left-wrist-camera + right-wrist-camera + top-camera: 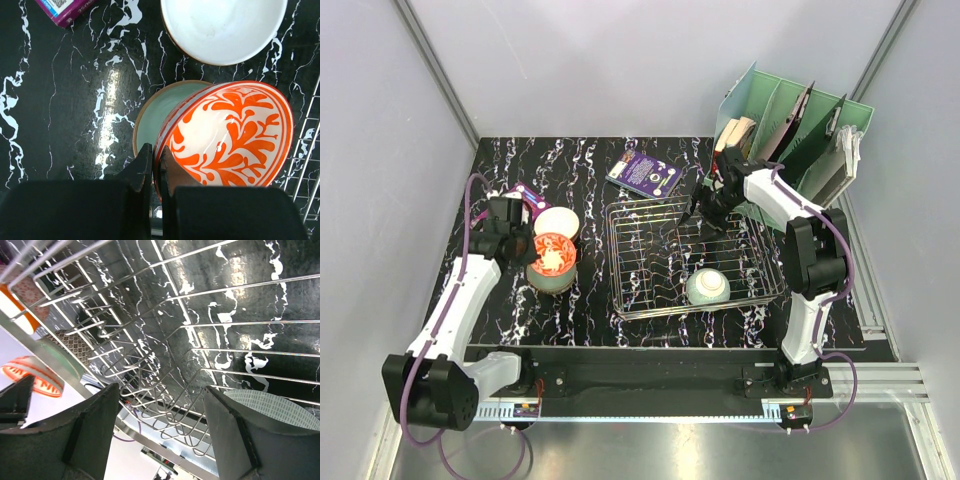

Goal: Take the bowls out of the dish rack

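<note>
While the floral bowl (230, 135) is pinched at its rim by the closed left gripper (152, 155) and held tilted over the green bowl (155, 112) on the bench, chipping or toppling is risked if it is released crooked. One bowl (707, 287) is seen in the rack (660, 270); the right gripper (161, 389) is held open above the rack's wires.

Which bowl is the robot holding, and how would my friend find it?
Find the wire dish rack on the black table and look just left of it. There the left gripper pinches the orange-patterned bowl above a pale green bowl. Only it has leafy orange swirls inside; the white bowl nearby is plain.
</note>
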`<state>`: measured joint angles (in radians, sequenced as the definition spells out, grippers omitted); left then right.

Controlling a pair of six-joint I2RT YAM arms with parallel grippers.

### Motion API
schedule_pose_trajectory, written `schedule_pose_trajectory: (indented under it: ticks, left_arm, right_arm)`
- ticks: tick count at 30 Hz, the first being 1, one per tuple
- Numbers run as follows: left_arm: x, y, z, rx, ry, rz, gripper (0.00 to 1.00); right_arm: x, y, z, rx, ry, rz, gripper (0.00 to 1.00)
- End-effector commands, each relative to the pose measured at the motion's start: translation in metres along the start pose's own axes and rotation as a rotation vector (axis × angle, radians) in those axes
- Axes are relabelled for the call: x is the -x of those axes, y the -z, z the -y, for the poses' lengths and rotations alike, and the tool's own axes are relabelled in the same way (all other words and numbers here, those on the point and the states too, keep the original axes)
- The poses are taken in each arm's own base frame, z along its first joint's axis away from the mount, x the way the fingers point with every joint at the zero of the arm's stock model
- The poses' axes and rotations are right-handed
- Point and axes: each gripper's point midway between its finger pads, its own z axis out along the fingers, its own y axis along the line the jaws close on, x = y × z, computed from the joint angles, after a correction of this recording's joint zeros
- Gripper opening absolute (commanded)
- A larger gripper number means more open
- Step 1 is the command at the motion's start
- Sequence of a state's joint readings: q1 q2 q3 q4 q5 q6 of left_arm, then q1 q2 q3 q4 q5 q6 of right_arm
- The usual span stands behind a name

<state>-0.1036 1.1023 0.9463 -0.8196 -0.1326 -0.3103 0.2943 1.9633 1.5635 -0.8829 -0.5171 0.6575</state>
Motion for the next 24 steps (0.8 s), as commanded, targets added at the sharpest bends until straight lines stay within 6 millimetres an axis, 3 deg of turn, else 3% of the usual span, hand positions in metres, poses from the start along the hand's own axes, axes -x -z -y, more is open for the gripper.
schedule_pose_trajectory:
  ticks: [1,8,16,20,22,24]
  left_arm:
    - [0.004,-0.006,0.0,0.006,0.067,0.017,0.0]
    - [-0.021,-0.017,0.001,-0.001,0.118,-0.059,0.0]
    - [-0.029,-0.018,-0.004,0.027,0.153,-0.063,0.02]
    - [-0.031,-0.018,-0.006,0.041,0.172,-0.059,0.22]
    - [-0.031,-0.017,-0.008,0.054,0.184,-0.057,0.39]
    - [-0.03,-0.017,-0.01,0.063,0.191,-0.05,0.45]
  right_arm:
    - [0.007,0.021,-0.028,0.073,0.039,0.05,0.76]
    - [0.007,0.018,-0.027,0.073,0.041,0.039,0.76]
    - [0.007,0.014,-0.024,0.064,0.038,0.028,0.76]
    - [0.009,0.012,-0.024,0.062,0.041,0.026,0.76]
    - [0.01,0.013,-0.025,0.062,0.043,0.029,0.76]
    - [0.011,0.012,-0.025,0.063,0.045,0.03,0.77]
